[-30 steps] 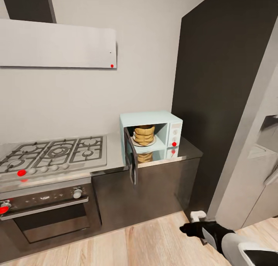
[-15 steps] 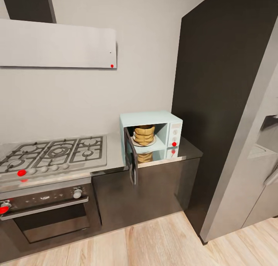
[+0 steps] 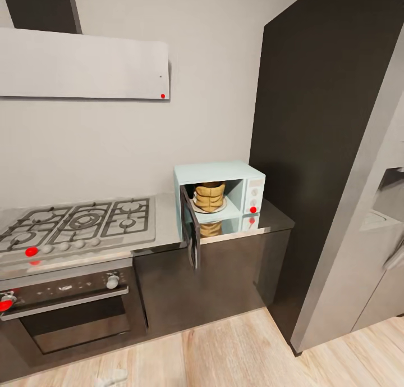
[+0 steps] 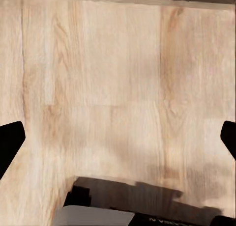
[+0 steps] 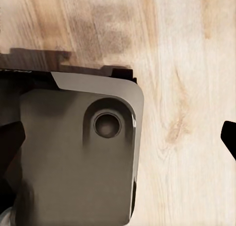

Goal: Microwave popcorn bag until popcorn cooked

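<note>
Pale wall (image 3: 213,95), wood floor (image 3: 224,353), gas hob (image 3: 78,221), black oven (image 3: 67,308)

One microwave (image 3: 220,199) (door open), one popcorn bag (image 3: 209,196), one hob (image 3: 76,222), one oven (image 3: 67,303).

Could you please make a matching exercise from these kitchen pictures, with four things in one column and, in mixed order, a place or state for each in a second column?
Things:
1. popcorn bag
2. microwave door
3. gas hob
4. wooden floor

Places or states:
A. swung open
B. beneath the left gripper
C. inside the microwave
D. set in the countertop, above the black oven

Pairs: 1-C, 2-A, 3-D, 4-B
</note>
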Tool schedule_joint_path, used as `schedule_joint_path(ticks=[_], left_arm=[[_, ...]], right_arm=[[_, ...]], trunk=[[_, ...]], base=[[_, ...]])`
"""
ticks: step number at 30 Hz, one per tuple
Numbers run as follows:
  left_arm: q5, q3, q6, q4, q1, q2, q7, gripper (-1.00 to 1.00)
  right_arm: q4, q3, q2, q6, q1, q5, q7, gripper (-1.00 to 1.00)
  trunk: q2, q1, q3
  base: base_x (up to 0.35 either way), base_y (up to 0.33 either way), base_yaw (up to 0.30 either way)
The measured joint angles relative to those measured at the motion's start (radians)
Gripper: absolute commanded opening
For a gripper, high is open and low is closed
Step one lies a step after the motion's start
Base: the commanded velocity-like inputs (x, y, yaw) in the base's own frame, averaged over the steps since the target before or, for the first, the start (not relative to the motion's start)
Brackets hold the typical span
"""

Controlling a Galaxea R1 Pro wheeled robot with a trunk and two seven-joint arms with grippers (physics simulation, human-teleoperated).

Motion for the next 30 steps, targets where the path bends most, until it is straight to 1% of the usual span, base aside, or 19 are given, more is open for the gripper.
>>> schedule_joint_path(ticks=[2,4,5,7,9,12,13,15,16,19,21,23,24,25,26,27,28,29,30], left_arm=[[0.001,0.000,0.017,-0.051,-0.047,-0.003,0.009,1.00],[0.006,0.000,0.034,-0.131,-0.109,-0.005,0.011,1.00],[0.008,0.000,0.067,-0.184,-0.157,-0.011,0.012,1.00],[0.009,0.000,0.105,-0.244,-0.214,-0.019,0.012,1.00],[0.011,0.000,0.121,-0.305,-0.259,-0.024,0.012,1.00],[0.012,0.000,0.126,-0.407,-0.290,-0.033,0.010,1.00],[0.012,-0.004,0.125,-0.455,-0.294,-0.045,0.008,1.00],[0.009,-0.010,0.120,-0.513,-0.296,-0.067,0.004,1.00],[0.008,-0.027,0.117,-0.537,-0.297,-0.078,0.002,1.00],[0.001,-0.137,0.114,-0.560,-0.298,-0.090,0.014,1.00],[0.000,-0.165,0.113,-0.570,-0.298,-0.095,0.019,1.00],[0.006,-0.167,0.113,-0.589,-0.298,-0.105,0.035,1.00],[0.008,-0.167,0.106,-0.601,-0.298,-0.113,0.066,1.00],[0.006,-0.169,0.085,-0.612,-0.298,-0.118,0.114,1.00],[0.001,-0.174,0.048,-0.623,-0.298,-0.121,0.179,1.00],[-0.004,-0.179,0.015,-0.627,-0.298,-0.122,0.224,1.00],[-0.013,-0.204,-0.070,-0.628,-0.298,-0.120,0.287,1.00],[-0.015,-0.227,-0.127,-0.628,-0.298,-0.117,0.311,1.00],[-0.015,-0.241,-0.158,-0.627,-0.298,-0.114,0.320,1.00]], right_arm=[[0.000,0.000,-0.001,0.000,0.000,0.000,0.000,1.00],[0.000,0.000,-0.001,-0.001,0.000,0.000,0.000,1.00],[-0.001,0.001,-0.001,-0.001,0.000,0.001,0.000,1.00],[-0.001,0.000,-0.001,-0.003,0.000,0.001,0.000,1.00],[-0.001,0.000,-0.001,-0.003,0.000,0.001,0.000,1.00],[-0.001,0.001,-0.001,-0.003,0.000,0.001,0.000,1.00],[-0.001,0.001,-0.002,-0.004,0.000,0.001,0.000,1.00],[-0.001,0.000,-0.003,-0.004,0.000,0.002,-0.001,1.00],[-0.001,0.000,-0.004,-0.003,-0.001,0.002,-0.001,1.00],[-0.001,0.000,-0.002,-0.003,-0.001,0.002,-0.003,1.00],[-0.002,0.000,-0.003,-0.003,-0.001,0.002,-0.004,1.00],[-0.003,0.000,-0.004,-0.003,-0.001,0.003,-0.004,1.00],[-0.002,0.000,-0.003,-0.003,-0.001,0.003,-0.005,1.00],[-0.002,0.000,-0.004,-0.003,-0.001,0.003,-0.004,1.00],[-0.002,0.000,-0.004,-0.004,-0.001,0.003,-0.004,1.00],[-0.003,0.000,-0.005,-0.004,-0.001,0.003,-0.004,1.00],[-0.002,0.000,-0.005,-0.004,-0.001,0.003,-0.004,1.00],[-0.002,0.000,-0.006,-0.004,-0.001,0.003,-0.004,1.00],[-0.003,0.000,-0.006,-0.004,-0.001,0.003,-0.004,1.00]], trunk=[[0.000,0.000,0.000],[0.000,0.000,0.000],[0.000,0.000,0.000],[0.000,0.000,0.000],[0.000,0.000,0.000],[0.000,0.000,0.000],[0.000,0.000,0.000],[0.000,0.000,0.000],[0.000,0.000,0.000],[0.000,0.000,0.000],[0.000,0.000,0.000],[0.000,0.000,0.000],[0.000,0.000,0.000],[0.000,0.000,0.000],[0.000,0.000,0.000],[0.000,0.000,0.000],[0.000,0.000,0.000],[0.000,0.000,0.000],[0.000,0.000,0.000]], base=[[0.000,0.000,0.000],[0.000,0.000,0.000],[0.000,0.000,0.000],[0.000,0.000,0.000],[0.000,0.000,0.000],[0.000,0.000,0.000],[0.000,0.000,0.000],[0.000,0.000,0.000],[0.000,0.000,0.000],[0.000,0.000,0.000],[0.000,0.000,0.000],[0.000,0.000,0.000],[0.000,0.000,0.000],[0.000,0.000,0.000],[0.000,0.000,0.000],[0.000,0.000,0.000],[0.000,0.000,0.000],[0.000,0.000,0.000],[0.000,0.000,0.000]])
